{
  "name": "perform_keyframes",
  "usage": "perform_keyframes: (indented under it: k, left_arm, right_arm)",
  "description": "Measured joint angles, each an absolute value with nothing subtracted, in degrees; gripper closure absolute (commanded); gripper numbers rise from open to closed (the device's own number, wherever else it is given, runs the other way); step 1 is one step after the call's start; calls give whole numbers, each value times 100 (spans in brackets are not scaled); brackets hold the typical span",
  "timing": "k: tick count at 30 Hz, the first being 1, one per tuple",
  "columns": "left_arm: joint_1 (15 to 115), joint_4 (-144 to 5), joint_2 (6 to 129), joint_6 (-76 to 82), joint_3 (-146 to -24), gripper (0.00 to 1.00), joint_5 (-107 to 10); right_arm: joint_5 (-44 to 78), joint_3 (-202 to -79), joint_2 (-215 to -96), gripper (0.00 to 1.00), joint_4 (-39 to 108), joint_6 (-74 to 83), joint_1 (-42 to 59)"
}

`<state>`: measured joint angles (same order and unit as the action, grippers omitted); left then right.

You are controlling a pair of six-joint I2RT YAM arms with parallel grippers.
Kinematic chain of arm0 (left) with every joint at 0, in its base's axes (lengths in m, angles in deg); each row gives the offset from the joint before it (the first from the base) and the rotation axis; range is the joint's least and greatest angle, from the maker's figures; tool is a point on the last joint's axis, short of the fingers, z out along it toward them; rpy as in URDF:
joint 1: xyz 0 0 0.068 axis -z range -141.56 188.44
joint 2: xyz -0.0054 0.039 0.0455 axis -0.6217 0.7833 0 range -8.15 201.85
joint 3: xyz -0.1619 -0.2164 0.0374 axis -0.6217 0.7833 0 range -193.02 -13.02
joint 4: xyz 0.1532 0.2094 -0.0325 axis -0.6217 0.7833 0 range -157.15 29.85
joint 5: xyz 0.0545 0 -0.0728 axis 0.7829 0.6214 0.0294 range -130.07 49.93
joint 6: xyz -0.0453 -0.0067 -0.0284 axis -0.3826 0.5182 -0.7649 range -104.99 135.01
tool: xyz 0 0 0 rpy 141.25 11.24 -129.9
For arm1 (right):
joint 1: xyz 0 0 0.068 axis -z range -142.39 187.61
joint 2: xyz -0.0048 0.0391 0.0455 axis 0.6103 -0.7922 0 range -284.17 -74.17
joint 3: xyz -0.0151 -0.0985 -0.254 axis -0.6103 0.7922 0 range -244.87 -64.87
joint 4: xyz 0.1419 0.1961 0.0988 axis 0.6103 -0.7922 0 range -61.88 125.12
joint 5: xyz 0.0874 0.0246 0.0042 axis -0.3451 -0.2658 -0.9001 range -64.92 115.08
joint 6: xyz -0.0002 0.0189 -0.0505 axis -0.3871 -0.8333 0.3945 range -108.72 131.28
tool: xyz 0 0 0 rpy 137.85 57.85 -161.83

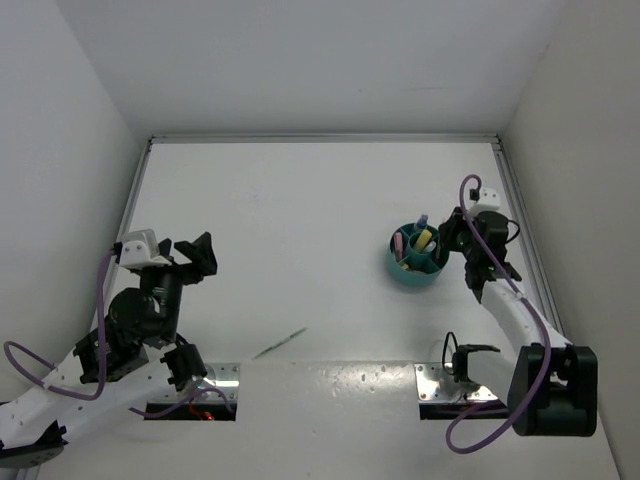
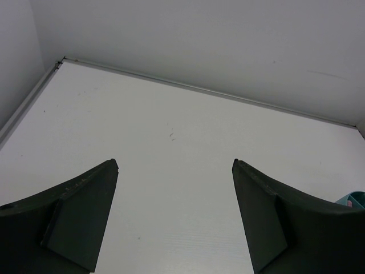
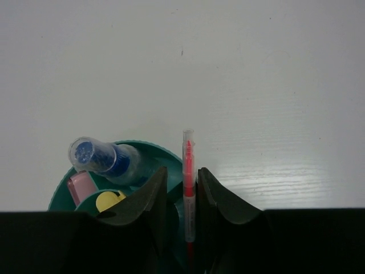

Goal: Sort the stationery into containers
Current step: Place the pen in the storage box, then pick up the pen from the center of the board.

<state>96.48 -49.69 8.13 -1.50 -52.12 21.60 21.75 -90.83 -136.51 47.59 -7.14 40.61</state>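
The left pincer [image 1: 196,254] hangs above the left side of the tabletop [image 1: 300,210]. In its wrist view the left pincer [image 2: 174,165] has its fingers spread wide with nothing between them, only bare white surface below.

Toward the near edge, a little left of centre, a thin green pen [image 1: 281,343] lies slanted on the tabletop, well apart from both arms.

On the right side stands the round teal cup [image 1: 412,274]. In the right wrist view the cup [image 3: 57,197] holds a clear tube with a blue cap [image 3: 105,157] leaning out over its rim, with a pink marker [image 3: 78,186] and a yellow marker [image 3: 107,201] standing beside it.

Just beside the cup is the right pincer [image 1: 462,243]. Its wrist view shows the right pincer [image 3: 181,172] opening around a thin pink pen [image 3: 187,162], letting go of its shaft. The pen sits over the cup's rim; its lower end seems to reach inside, though the fingers hide that part.
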Motion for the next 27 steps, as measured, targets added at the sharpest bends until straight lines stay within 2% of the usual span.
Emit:
perform_keyframes:
  k: [4,7,8,10,13,14,15,16,17,18,20,21,22,23,25,27]
  left_arm:
    - [9648,-4974,813,-153,-5194,13,2160]
    - [9648,-4976,813,-150,-5181,13,2158]
    - [9648,-4976,817,-153,-5177,13,2158]
    - [9648,-4976,821,-153,-5174,13,2149]
    - [9648,-4976,824,-153,-5174,13,2140]
    - [9648,-4976,824,-150,-5174,16,2142]
    - [9648,-4980,824,-153,-5174,20,2144]
    - [9648,-4985,824,-148,-5174,26,2144]
    - [9648,-4993,824,-140,-5174,49,2144]
    - [9646,-5011,824,-142,-5172,64,2144]
    - [9646,-5037,826,-115,-5170,87,2155]
    - [9646,-5048,832,-96,-5163,88,2164]
    - [9646,-5046,843,-67,-5159,88,2171]
    - [9646,-5048,854,-50,-5155,79,2179]
    - [9646,-5042,869,-17,-5153,52,2232]
    - [9646,-5046,876,5,-5146,26,2308]
  right_arm:
    - [2192,-9209,-13385,68,4569,-650,4077]
    - [2219,-9526,-13245,58,4387,-488,4085]
    - [2190,-9675,-13212,48,4317,-388,4085]
    - [1967,-10049,-13168,41,4081,-121,4088]
    - [496,-10892,-13238,40,3439,690,4063]
    - [-140,-11207,-13343,42,3161,1035,3991]
    - [-852,-11653,-13547,52,2709,1479,3873]
    - [-1394,-12081,-13767,57,2243,1925,3705]
    - [-1893,-12523,-14065,63,1758,2438,3467]
    - [-2244,-12951,-14406,75,1253,2971,3161]
    - [-2594,-13373,-14948,84,683,3774,2527]
    - [-2612,-13391,-15146,86,458,4082,2136]
    - [-2550,-13373,-15302,86,267,4287,1795]
    - [-2417,-13358,-15468,86,95,4471,1371]
    - [-2129,-13375,-15811,76,-144,4735,599]
    - [-1794,-13463,-16176,61,-268,4886,-65]
